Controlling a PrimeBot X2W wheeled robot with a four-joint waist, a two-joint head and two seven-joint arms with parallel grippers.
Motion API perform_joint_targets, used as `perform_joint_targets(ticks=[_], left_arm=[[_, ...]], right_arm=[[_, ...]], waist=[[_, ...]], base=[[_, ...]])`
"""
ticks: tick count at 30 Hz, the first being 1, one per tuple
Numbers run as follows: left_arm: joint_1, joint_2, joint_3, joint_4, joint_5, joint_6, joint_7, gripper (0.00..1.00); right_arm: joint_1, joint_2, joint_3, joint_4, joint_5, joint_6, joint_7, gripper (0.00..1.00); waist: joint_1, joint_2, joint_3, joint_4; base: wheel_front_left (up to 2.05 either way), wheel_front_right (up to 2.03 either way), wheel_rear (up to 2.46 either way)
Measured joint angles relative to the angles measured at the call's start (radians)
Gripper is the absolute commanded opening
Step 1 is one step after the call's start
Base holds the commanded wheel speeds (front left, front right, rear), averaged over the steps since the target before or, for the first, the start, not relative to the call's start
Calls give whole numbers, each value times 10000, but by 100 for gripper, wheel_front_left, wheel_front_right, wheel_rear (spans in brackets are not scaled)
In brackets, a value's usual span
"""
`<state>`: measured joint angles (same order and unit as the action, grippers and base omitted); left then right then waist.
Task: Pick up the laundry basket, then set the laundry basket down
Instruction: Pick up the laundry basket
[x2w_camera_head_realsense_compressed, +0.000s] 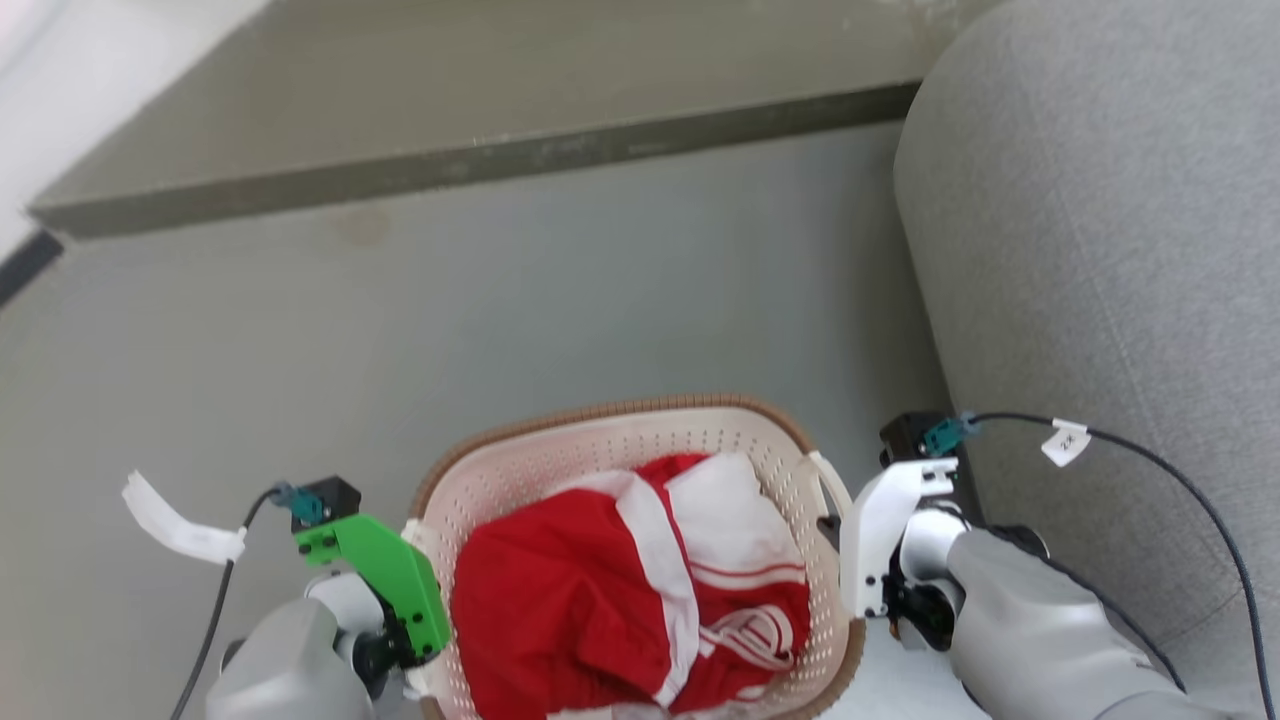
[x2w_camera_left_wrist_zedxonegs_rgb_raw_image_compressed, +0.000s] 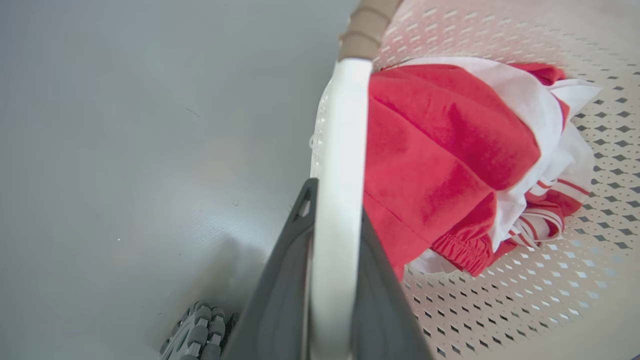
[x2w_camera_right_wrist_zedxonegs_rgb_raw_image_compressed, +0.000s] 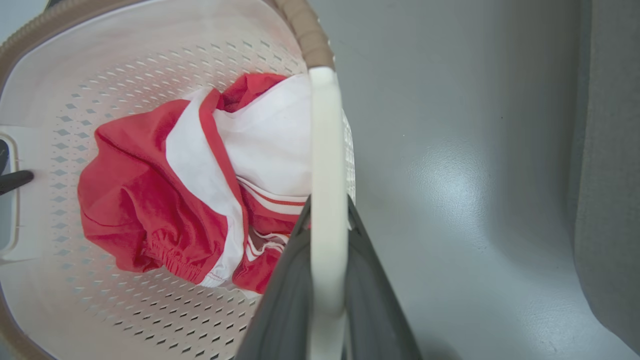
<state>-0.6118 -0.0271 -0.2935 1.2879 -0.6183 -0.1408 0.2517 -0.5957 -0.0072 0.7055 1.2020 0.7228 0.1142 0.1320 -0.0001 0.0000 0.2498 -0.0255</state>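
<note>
While left gripper (x2w_camera_left_wrist_zedxonegs_rgb_raw_image_compressed: 335, 210) and right gripper (x2w_camera_right_wrist_zedxonegs_rgb_raw_image_compressed: 327, 212) clamp its handles (x2w_camera_left_wrist_zedxonegs_rgb_raw_image_compressed: 336, 150), laundry basket (x2w_camera_head_realsense_compressed: 600, 450) upright, mouth up, long axis unclear

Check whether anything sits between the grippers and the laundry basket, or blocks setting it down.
Nothing visible. The left gripper and right gripper are both shut on the laundry basket; the floor beside it looks bare.
</note>
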Motion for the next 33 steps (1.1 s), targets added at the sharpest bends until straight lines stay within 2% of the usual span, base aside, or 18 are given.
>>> perform_joint_targets(ticks=[13, 24, 33], left_arm=[[656, -42, -77, 13, -102, 94, 46, 0], [1267, -54, -245, 13, -301, 111, 115, 0], [1304, -54, -447, 10, -359, 123, 132, 0]], right_arm=[[565, 35, 132, 50, 178, 52, 73, 0], [1096, 50, 301, 88, 268, 88, 117, 0], [1142, 56, 268, 140, 497, 88, 198, 0]], waist=[[0, 0, -1465, -3], [0, 0, -2126, -42], [0, 0, -2245, -142]], base=[[0, 0, 0], [0, 0, 0], [0, 0, 0]])
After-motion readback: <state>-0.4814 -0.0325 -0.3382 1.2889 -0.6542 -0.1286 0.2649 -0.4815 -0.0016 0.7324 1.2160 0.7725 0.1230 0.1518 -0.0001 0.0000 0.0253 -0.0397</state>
